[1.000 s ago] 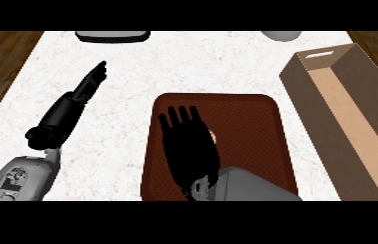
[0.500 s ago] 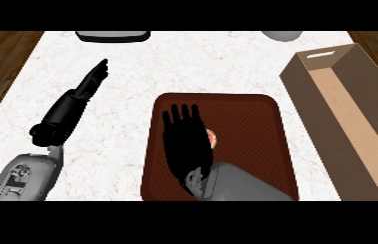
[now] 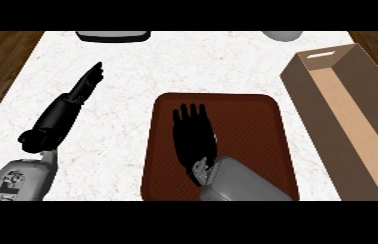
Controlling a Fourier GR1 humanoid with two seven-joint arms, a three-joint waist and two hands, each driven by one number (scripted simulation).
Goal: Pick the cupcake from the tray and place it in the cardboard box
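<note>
Right hand (image 3: 193, 133) flat over tray (image 3: 258, 133); fingers straight.

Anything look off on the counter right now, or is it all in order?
Nothing is spilled, tipped or damaged. One thing to note: no cupcake shows. The right hand lies flat with straight fingers over the middle of the brown tray, covering that spot. The cardboard box stands upright at the right, open. The left hand rests open on the counter.

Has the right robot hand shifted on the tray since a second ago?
Barely: the right robot hand sits about where it was over the tray, now hiding the cupcake.
</note>
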